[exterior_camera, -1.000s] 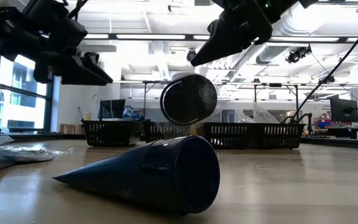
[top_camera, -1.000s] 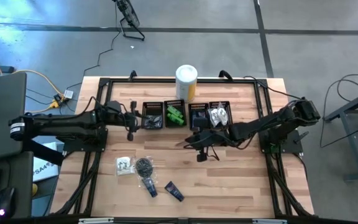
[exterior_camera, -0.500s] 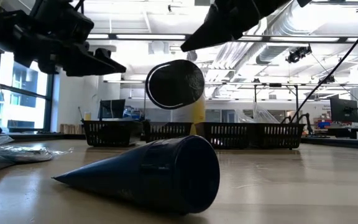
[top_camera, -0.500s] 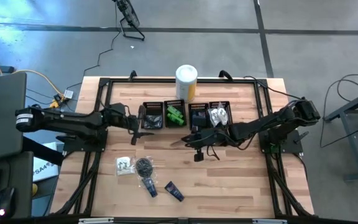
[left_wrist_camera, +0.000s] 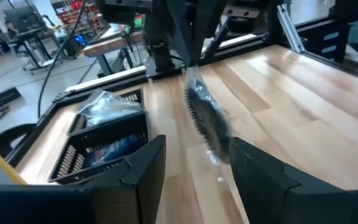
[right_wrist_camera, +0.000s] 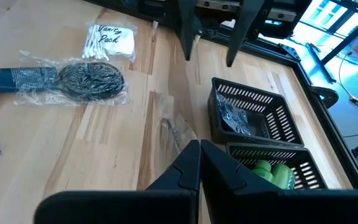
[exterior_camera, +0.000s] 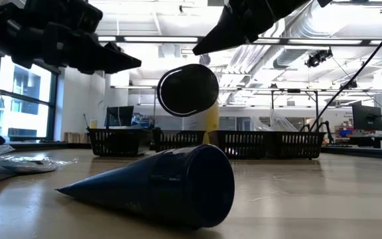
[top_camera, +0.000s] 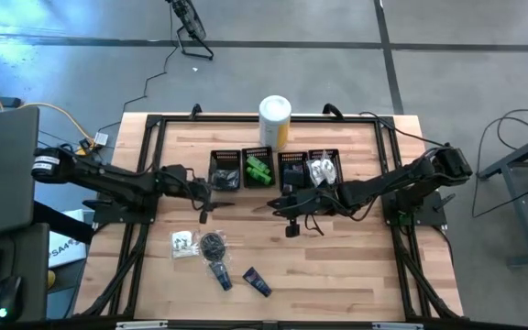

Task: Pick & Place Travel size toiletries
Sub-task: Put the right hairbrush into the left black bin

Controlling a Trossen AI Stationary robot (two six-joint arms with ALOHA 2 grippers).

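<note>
Currently, four bins (top_camera: 274, 170) and four loose items sit on the worktop (top_camera: 356, 266): the right hand (top_camera: 262, 207) pinches a clear bag (left_wrist_camera: 205, 121), the left hand (top_camera: 216, 199) is spread, empty.

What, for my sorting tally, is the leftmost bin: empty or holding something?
Holding something: the right wrist view shows a dark bagged item lying inside the leftmost bin.
</note>
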